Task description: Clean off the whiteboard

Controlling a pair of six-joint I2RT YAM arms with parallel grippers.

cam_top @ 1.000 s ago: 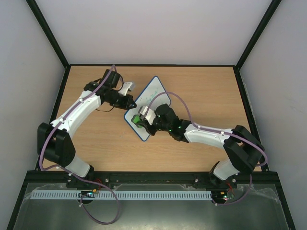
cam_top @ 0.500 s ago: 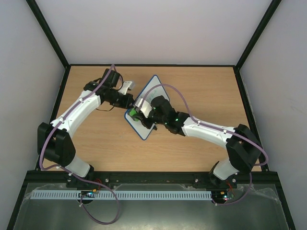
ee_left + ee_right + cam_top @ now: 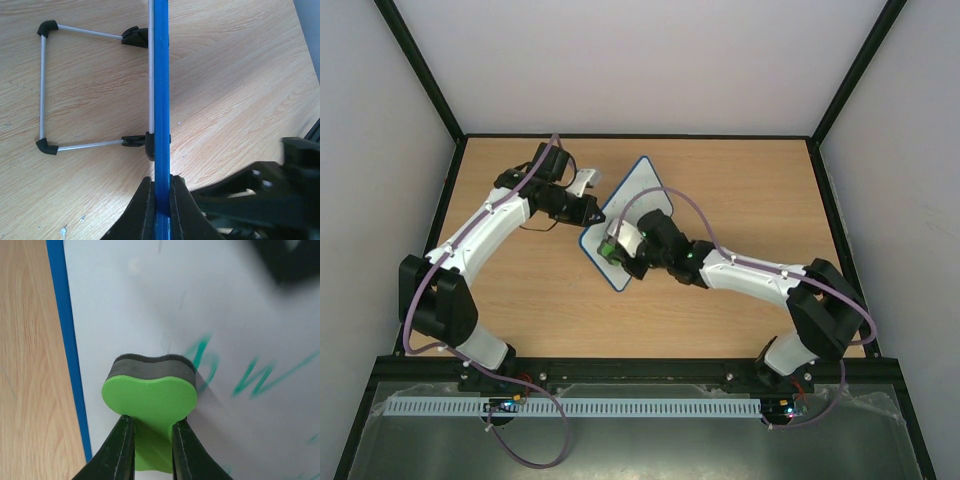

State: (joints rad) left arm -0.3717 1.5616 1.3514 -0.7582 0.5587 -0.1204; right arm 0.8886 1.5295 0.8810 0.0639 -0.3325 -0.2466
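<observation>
My left gripper (image 3: 160,186) is clamped on the blue frame edge of the whiteboard (image 3: 161,75), which runs straight ahead from between its fingers. The board's wire stand (image 3: 42,85) shows to the left, over the wooden surface (image 3: 240,75). My right gripper (image 3: 150,440) holds a green eraser (image 3: 149,396) in a narrow pinch, felt side against the board face just ahead, with green handwriting (image 3: 260,377) to the eraser's right.

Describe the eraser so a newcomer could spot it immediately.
On the light wooden table, find the small blue-framed white whiteboard near the middle. Against its face, pinched in the right arm's tool, sits the bright green foam eraser with a dark pad, the only green block there.
</observation>
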